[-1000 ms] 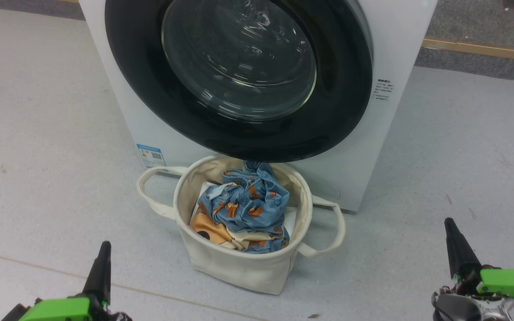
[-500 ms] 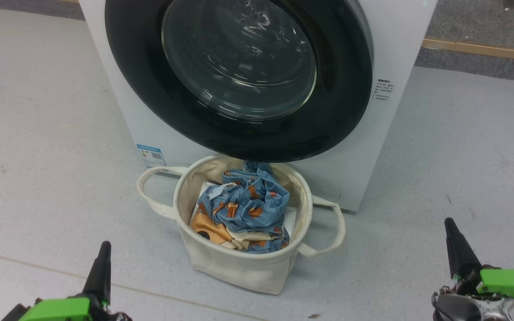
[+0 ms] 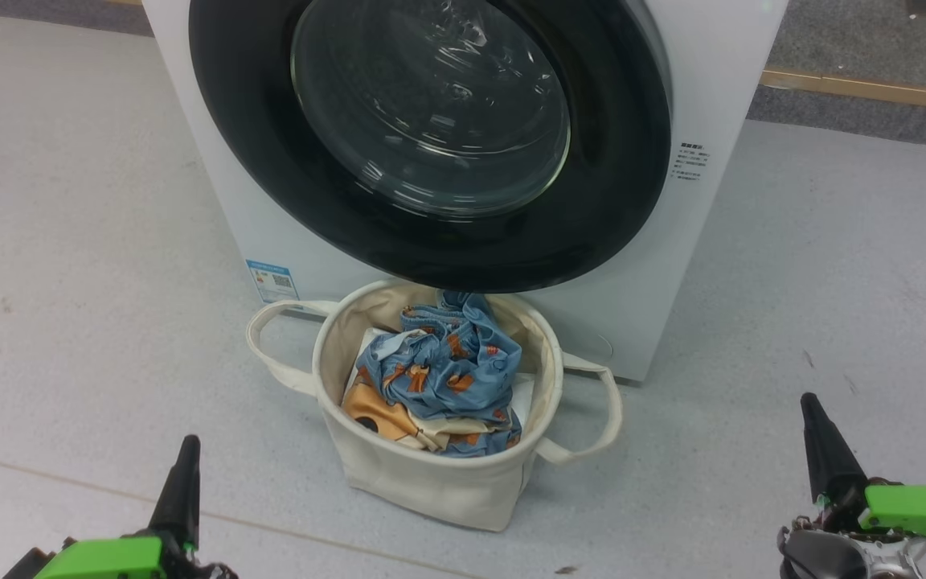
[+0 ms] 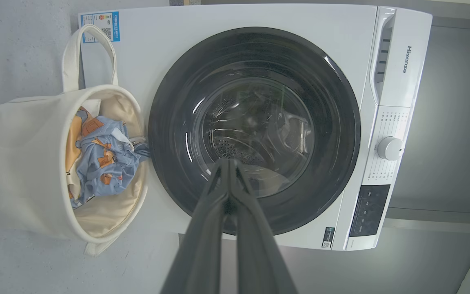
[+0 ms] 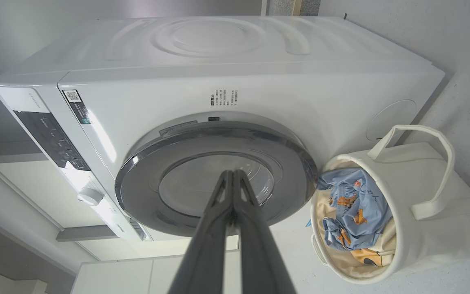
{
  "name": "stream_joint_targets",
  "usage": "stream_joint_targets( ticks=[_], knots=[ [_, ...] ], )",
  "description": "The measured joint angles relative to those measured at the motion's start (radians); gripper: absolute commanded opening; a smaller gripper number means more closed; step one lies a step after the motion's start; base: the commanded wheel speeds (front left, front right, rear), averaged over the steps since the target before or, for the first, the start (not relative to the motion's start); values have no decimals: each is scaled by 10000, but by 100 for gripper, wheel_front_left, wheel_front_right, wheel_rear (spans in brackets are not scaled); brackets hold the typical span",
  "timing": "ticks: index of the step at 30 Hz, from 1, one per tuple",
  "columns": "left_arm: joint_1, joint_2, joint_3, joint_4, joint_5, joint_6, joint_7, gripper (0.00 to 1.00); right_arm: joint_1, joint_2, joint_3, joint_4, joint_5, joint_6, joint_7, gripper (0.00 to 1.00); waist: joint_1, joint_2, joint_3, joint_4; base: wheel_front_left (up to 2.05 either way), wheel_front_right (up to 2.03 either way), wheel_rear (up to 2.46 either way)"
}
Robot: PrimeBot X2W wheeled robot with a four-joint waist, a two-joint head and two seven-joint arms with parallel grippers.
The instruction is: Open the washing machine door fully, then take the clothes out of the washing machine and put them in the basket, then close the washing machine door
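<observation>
Head view: the washing machine point(image 3: 712, 88) stands at the far side of the grey floor point(image 3: 69, 241). The washing machine door point(image 3: 431, 137) lies shut against its front, a black rim around the clear glass bowl. A small blue label point(image 3: 272, 280) sits at the machine's lower left corner.

Just near of the machine, below the door's lower edge, the basket point(image 3: 431, 482) stands upright on the floor, with its looped handles point(image 3: 270, 342) out to left and right. The clothes point(image 3: 443, 370) lie heaped inside it. The blue garment with orange prints is on top and the cream and orange one is under it at the near left. A fold of the blue one rises at the far rim up to the door; whether it touches cannot be told.

The left end effector point(image 3: 187, 450) is at the near left and the right end effector point(image 3: 810, 406) at the near right. Both are well apart from the basket and point toward the machine. In each wrist view the two dark fingers are pressed together at the tips, closed on nothing.
</observation>
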Motion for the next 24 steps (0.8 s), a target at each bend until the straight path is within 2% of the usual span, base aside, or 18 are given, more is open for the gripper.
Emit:
stream_joint_targets(
  ticks=[24],
  knots=[
    [0,0,0,0,0,0,0,0,0,0,0,0,0,0,0,0,0,0,0,0,0,0,0]
  ],
)
